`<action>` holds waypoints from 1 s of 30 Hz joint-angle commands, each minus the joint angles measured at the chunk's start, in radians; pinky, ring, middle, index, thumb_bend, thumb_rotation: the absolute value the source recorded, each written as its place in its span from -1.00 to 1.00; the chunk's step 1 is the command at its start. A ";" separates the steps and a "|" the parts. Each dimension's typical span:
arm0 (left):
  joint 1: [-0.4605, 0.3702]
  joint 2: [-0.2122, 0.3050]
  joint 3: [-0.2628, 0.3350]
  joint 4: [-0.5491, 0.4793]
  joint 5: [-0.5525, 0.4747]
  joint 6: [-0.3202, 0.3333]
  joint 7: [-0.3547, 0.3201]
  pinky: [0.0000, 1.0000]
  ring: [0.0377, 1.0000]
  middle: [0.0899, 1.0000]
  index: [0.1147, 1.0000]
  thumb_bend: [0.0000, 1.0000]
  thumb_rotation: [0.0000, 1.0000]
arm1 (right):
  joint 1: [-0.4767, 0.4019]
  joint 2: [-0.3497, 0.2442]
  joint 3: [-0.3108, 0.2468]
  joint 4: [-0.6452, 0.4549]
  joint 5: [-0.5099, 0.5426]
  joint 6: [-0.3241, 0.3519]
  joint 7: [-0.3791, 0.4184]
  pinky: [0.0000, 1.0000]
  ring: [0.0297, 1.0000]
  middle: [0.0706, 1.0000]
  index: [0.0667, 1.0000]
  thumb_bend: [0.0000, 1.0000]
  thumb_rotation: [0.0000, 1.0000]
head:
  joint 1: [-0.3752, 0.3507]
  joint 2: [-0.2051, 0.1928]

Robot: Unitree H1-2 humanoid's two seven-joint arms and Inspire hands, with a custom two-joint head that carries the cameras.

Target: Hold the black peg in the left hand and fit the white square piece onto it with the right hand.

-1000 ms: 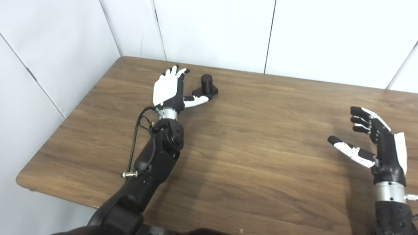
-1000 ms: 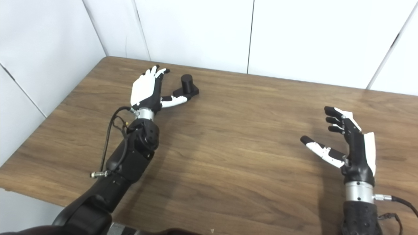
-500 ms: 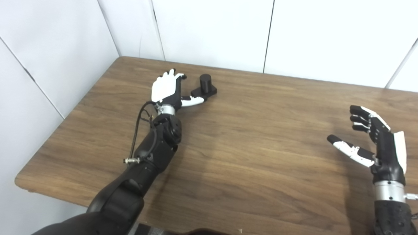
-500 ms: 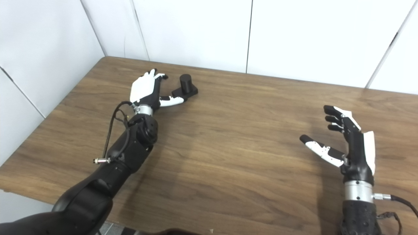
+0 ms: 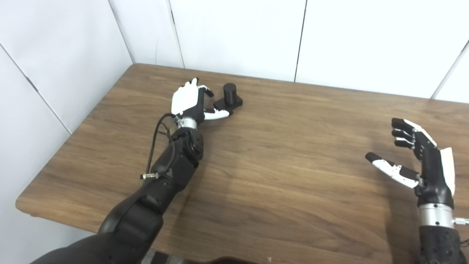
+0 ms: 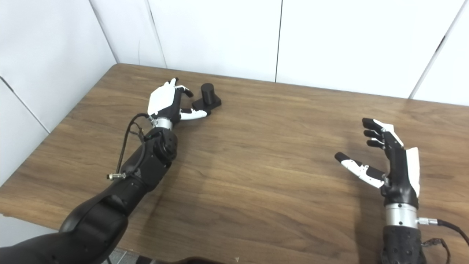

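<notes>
The black peg (image 5: 229, 96), a short cylinder on a square black base, stands upright near the far left of the wooden table (image 5: 278, 165). My left hand (image 5: 189, 102) lies just left of it, fingers curling toward the peg and thumb reaching under the base's near edge, holding nothing. My right hand (image 5: 421, 157) hovers at the right side of the table, open and empty, fingers spread. No white square piece shows in either view.
White wall panels close in the table at the back and left. The table's left edge (image 6: 55, 121) runs well to the left of my left forearm (image 6: 146, 165). A cable loops beside that wrist.
My left arm has stretched further out, bringing the hand closer to the peg, and its fingers have begun to curl. The right hand has stayed in place.
</notes>
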 commanded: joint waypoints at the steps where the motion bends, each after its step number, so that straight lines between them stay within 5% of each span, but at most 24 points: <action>1: -0.057 0.009 -0.011 0.018 -0.003 -0.038 0.022 1.00 1.00 0.93 0.06 0.88 -0.15 | 0.021 0.009 -0.003 -0.003 -0.007 -0.017 -0.010 0.38 0.49 0.54 0.49 0.43 -0.56 | 0.000 0.002; 30: -0.128 -0.006 -0.099 0.163 -0.043 -0.092 0.025 1.00 1.00 0.96 0.18 0.86 -0.15 | 0.050 0.026 -0.012 -0.055 -0.033 0.017 -0.016 0.33 0.47 0.54 0.50 0.45 -0.56 | -0.043 0.014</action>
